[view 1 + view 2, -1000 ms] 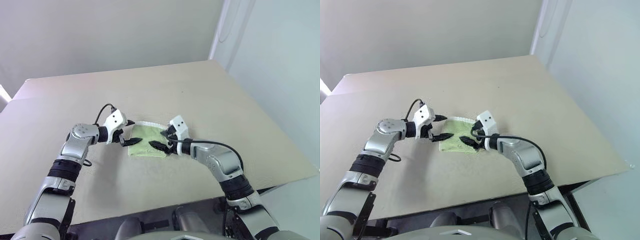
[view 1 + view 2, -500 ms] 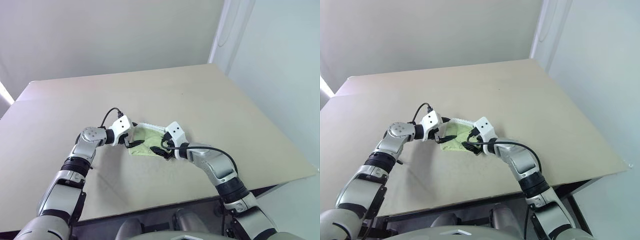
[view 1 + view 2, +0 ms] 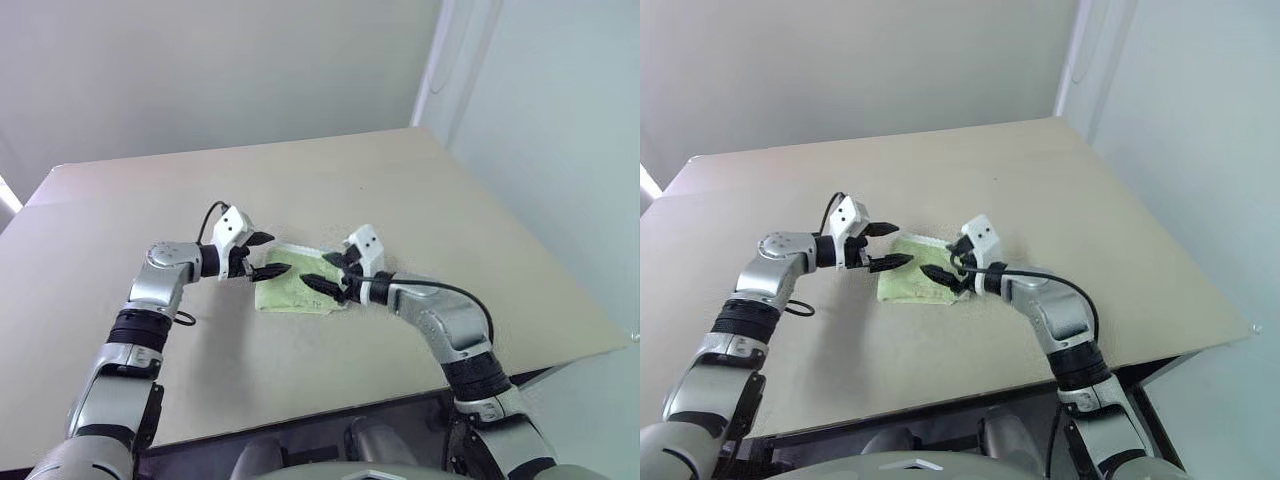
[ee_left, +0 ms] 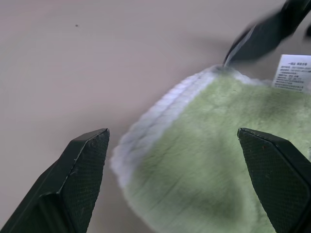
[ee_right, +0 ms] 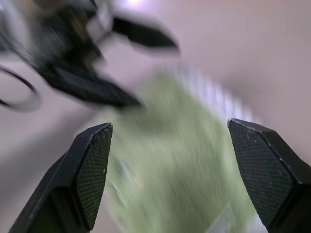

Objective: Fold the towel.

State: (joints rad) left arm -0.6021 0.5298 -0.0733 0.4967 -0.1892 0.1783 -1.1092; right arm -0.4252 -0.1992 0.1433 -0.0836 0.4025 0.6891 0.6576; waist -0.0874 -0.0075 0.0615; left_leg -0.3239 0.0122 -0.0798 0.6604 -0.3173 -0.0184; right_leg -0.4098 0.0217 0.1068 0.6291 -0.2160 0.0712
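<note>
Both grippers are poised at the small folded light green terry towel (image 3: 293, 287), which lies flat mid-table (image 3: 420, 200); left gripper (image 3: 262, 254) and right gripper (image 3: 331, 273) hover spread, empty, probably because the fold looks finished

Head stereo pair looks forward and down from above, taking in whole table (image 3: 420, 190) and both arms. Left wrist camera sits close, looking along own fingers at towel (image 4: 218, 160) edge. Right wrist camera, equally close, faces towel and left gripper (image 5: 121, 63). All four views share towel.
</note>
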